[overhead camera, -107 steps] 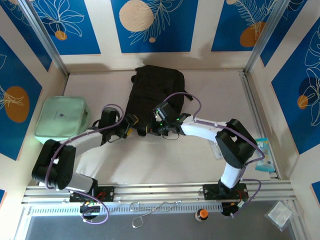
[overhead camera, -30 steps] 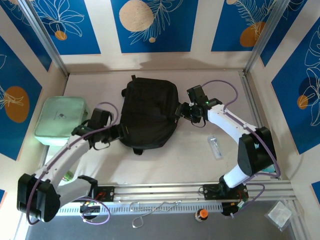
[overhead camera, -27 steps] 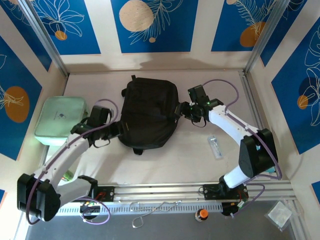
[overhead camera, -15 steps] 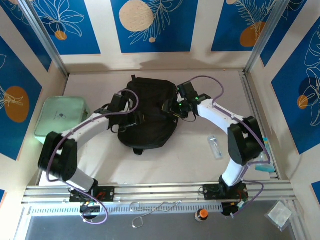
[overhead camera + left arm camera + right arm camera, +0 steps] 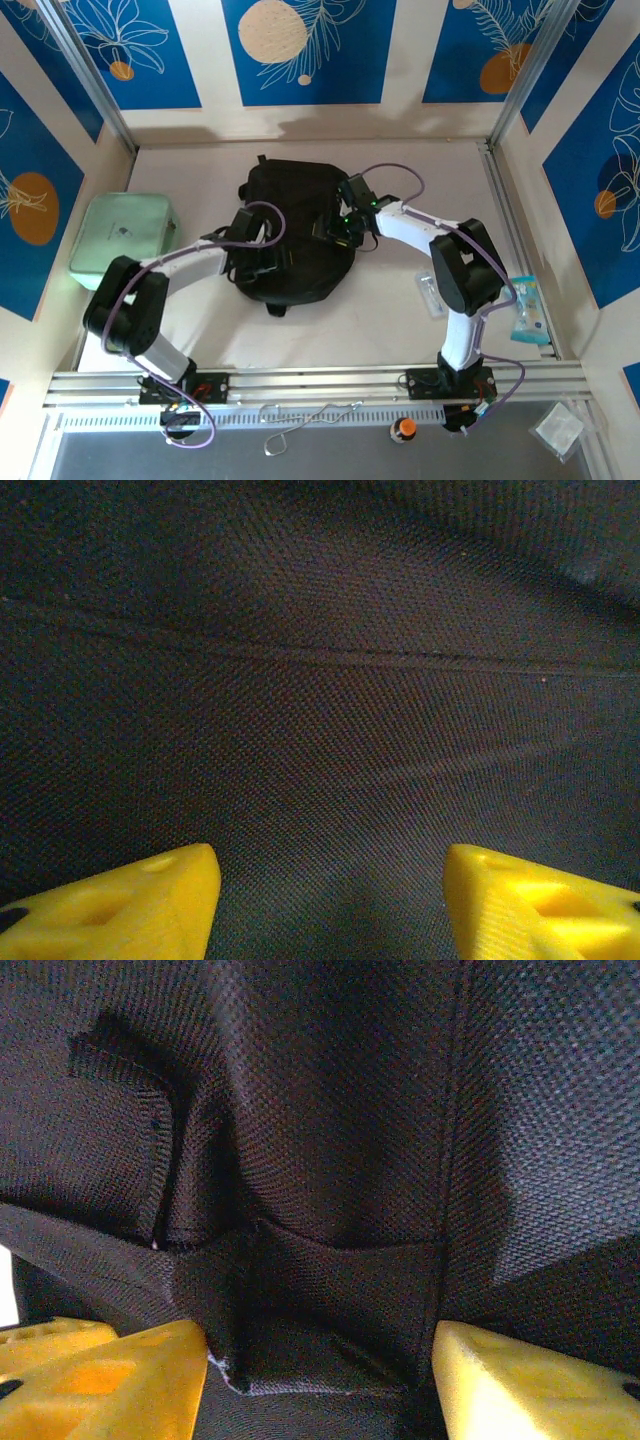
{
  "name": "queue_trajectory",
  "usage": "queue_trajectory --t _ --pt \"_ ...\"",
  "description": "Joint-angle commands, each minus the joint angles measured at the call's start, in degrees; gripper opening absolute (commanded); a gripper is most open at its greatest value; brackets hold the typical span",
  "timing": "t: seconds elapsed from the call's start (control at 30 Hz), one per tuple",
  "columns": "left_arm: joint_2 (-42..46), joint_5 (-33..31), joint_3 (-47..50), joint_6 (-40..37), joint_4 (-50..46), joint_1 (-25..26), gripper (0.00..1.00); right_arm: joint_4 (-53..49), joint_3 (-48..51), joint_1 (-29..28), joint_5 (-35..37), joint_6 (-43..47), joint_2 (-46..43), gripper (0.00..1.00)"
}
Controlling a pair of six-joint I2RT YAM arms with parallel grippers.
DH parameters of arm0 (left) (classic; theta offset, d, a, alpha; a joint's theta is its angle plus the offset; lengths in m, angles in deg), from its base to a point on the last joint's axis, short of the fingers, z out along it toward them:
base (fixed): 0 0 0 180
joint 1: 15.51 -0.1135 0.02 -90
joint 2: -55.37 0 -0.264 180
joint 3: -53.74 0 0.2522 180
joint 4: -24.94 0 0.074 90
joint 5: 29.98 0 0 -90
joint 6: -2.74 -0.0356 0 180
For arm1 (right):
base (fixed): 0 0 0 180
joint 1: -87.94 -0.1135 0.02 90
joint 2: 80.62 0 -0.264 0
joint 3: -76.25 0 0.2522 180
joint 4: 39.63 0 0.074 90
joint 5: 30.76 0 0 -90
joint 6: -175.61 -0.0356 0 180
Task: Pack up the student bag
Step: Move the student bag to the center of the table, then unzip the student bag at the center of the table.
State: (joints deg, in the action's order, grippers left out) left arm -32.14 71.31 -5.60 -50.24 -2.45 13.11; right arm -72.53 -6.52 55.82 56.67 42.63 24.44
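Observation:
The student bag is a large black fabric backpack lying flat in the middle of the table. My left gripper is over its left side and my right gripper over its right side. In the left wrist view, the left gripper is open, its yellow fingertips wide apart just above smooth bag fabric with a seam. The right gripper is also open, with a folded flap of the bag's fabric lying between its yellow fingertips.
A mint-green zip case lies at the left wall. A small clear packet and a blue-white packet lie to the right. An orange-capped item and a plastic sachet sit beyond the front rail.
Both grippers have moved in from the bag's left and right edges onto its top. The bag has shifted slightly.

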Motion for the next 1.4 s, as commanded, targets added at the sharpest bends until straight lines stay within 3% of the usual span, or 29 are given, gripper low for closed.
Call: queue_trajectory --t 0.0,0.17,0.33,0.57,0.77,0.93,1.2,1.37 --pt "3.86 -3.79 3.92 2.27 -9.02 1.4 0.62 0.09 6.17 -2.65 -1.67 -2.27 -3.18 0.62" --pt "9.96 -7.89 -1.26 -0.76 -15.77 1.85 0.62 2.09 8.62 -2.99 -0.33 -2.09 -9.51 0.62" --pt "8.82 -9.42 -12.86 -5.14 -18.89 2.52 0.63 4.73 9.81 -0.15 1.78 -1.1 -17.32 0.64" --pt "-2.86 -11.96 -28.45 -6.65 -18.62 6.45 0.57 3.77 12.11 5.55 3.36 -2.96 -19.97 0.66" --pt "-13.83 -16.98 -39.61 -7.01 -24.51 9.71 0.53 4.19 15.3 7.54 3.34 -4.18 -20.93 0.65" --pt "-20.66 -18.05 -45.04 -6.47 -27.35 10.79 0.52 4.63 16.39 8.55 2.92 -4.83 -20.51 0.65" --pt "-27.95 -20.28 -50.9 -7.3 -32.29 12.13 0.36 5.29 17.26 8.92 2.66 -5.48 -20.24 0.65" --pt "-32.54 -19.21 -55.31 -9.49 -35.41 13.18 0.37 5.9 17.59 8.92 1.63 -6.44 -19.94 0.65"
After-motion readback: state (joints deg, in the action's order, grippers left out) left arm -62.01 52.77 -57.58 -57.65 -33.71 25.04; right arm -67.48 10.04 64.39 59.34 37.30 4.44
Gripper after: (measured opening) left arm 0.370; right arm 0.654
